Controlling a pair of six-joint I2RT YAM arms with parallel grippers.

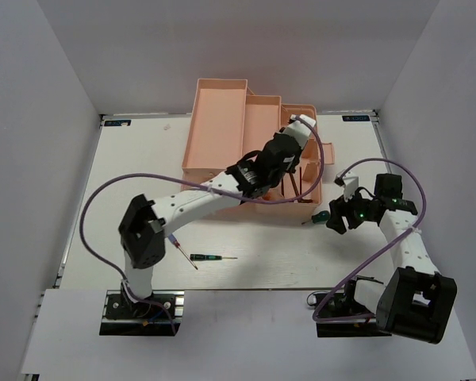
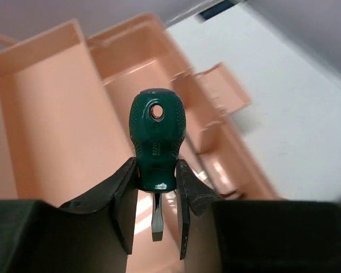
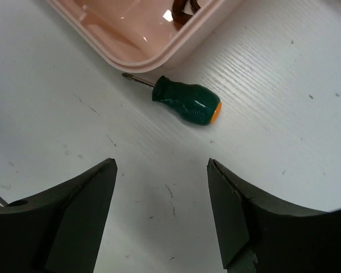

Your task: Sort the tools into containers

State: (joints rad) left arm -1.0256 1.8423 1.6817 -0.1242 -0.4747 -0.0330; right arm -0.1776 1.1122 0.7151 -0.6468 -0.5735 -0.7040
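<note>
My left gripper point(image 2: 156, 183) is shut on a stubby green-handled screwdriver point(image 2: 156, 139) and holds it, blade down, over the trays of the salmon-pink toolbox point(image 2: 51, 114). In the top view the left gripper point(image 1: 289, 147) hangs over the right side of the toolbox point(image 1: 218, 119). My right gripper point(image 3: 162, 170) is open and empty, just above the table. A second green screwdriver point(image 3: 187, 99) with an orange end cap lies ahead of it, beside the toolbox rim point(image 3: 176, 45). In the top view this screwdriver point(image 1: 320, 216) lies just left of the right gripper point(image 1: 335, 222).
A slim black screwdriver point(image 1: 210, 258) lies on the table near the front. A thin blue-handled screwdriver point(image 1: 174, 241) lies beside the left arm's base link. A dark object point(image 3: 184, 5) sits in the near tray. White walls enclose the table.
</note>
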